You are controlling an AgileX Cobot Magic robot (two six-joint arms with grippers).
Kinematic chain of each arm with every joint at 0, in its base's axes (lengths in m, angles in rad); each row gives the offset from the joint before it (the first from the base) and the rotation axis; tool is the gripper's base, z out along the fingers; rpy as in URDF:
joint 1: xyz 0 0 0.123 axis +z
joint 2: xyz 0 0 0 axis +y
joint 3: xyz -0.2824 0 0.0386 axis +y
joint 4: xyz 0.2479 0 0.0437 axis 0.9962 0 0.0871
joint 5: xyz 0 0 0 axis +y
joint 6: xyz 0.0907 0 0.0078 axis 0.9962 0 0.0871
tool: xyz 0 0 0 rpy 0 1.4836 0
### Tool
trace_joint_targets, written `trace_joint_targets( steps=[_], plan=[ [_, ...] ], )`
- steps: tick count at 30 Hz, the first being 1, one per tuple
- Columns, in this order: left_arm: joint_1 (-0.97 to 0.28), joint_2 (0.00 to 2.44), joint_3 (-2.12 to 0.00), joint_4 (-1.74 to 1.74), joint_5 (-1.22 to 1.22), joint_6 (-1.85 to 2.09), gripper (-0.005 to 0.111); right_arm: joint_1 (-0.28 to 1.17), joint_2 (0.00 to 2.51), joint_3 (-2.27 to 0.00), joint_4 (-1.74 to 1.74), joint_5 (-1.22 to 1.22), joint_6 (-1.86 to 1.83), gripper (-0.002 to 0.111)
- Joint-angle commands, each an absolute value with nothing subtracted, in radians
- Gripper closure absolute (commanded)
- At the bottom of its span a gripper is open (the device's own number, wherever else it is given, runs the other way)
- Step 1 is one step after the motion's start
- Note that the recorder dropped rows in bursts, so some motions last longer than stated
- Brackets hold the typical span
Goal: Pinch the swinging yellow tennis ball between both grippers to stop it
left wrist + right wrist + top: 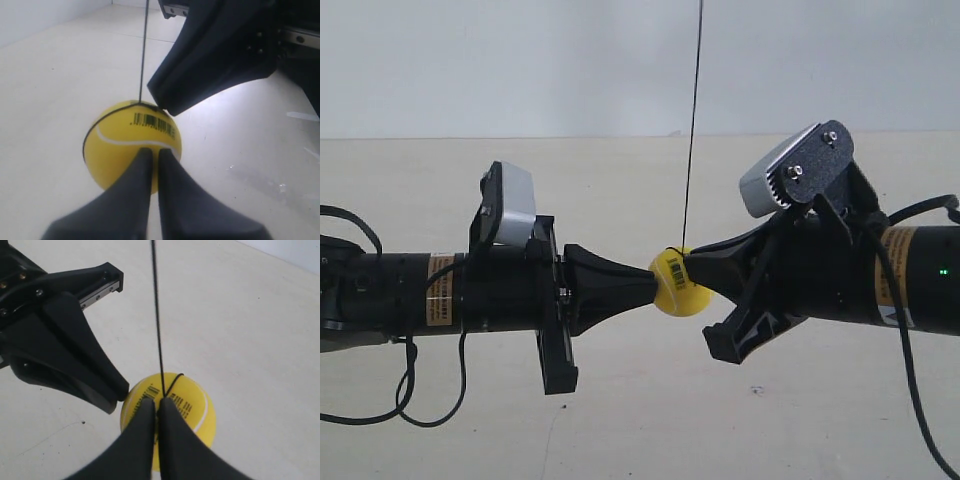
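The yellow tennis ball hangs on a thin dark string between the two arms. The left gripper, on the arm at the exterior view's left, is shut and lies level, its pointed tip against the ball's side. The right gripper comes in slightly from above, also shut, its tip against the ball's upper side near the string knot. In the left wrist view my shut gripper touches the ball below the barcode label, and the other gripper meets its top. In the right wrist view my shut gripper presses the ball.
A pale beige floor lies below, with a light wall behind. Black cables hang from the arm at the exterior view's left, and another cable from the arm at its right. Silver-grey camera blocks sit on top of both wrists.
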State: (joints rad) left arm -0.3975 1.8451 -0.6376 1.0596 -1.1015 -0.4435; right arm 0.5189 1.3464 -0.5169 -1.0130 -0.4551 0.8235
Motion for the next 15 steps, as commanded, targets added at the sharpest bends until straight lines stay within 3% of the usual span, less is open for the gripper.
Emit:
trace_joint_targets(
  steps=[1, 15],
  plan=[
    [-0.405, 1.847, -0.641, 1.056, -1.098, -0.440, 0.102, 0.521, 1.348, -0.512, -1.018, -0.460, 0.820, 0.108],
    [-0.405, 1.847, -0.641, 1.058, -1.098, -0.440, 0.102, 0.521, 1.348, -0.532, -1.016, -0.318, 0.813, 0.108]
  ],
)
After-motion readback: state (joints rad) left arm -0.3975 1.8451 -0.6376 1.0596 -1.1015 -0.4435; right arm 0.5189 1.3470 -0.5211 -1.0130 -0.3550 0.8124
